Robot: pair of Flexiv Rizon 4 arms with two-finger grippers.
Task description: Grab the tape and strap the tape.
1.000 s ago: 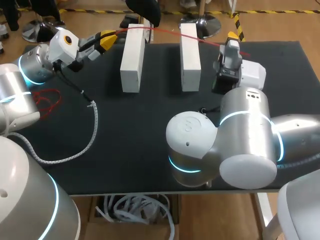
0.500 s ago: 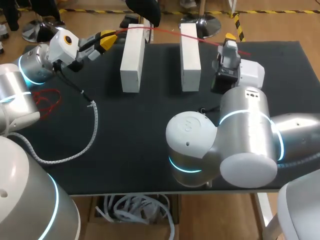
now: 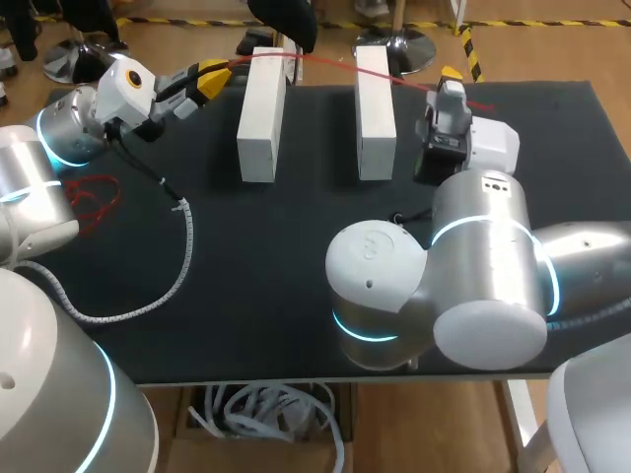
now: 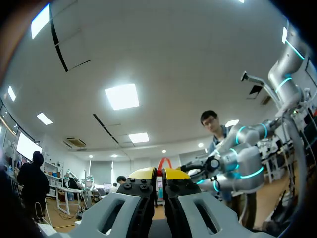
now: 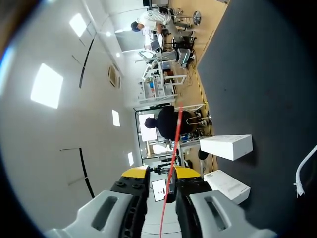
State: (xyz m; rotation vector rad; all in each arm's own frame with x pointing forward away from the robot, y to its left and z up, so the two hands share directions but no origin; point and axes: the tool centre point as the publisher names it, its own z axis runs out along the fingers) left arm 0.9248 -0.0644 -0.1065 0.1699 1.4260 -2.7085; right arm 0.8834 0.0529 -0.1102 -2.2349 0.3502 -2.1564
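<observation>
The red tape [image 3: 325, 60], pinched by left gripper [image 3: 215, 76], right gripper [image 3: 452, 75] closing on it: lower evenly, taut, onto the far-edge white blocks [image 3: 261, 108]

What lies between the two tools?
In the head view, the red tape runs from the left tool to the right tool, crossing over the far ends of the left white block and the right white block.
</observation>
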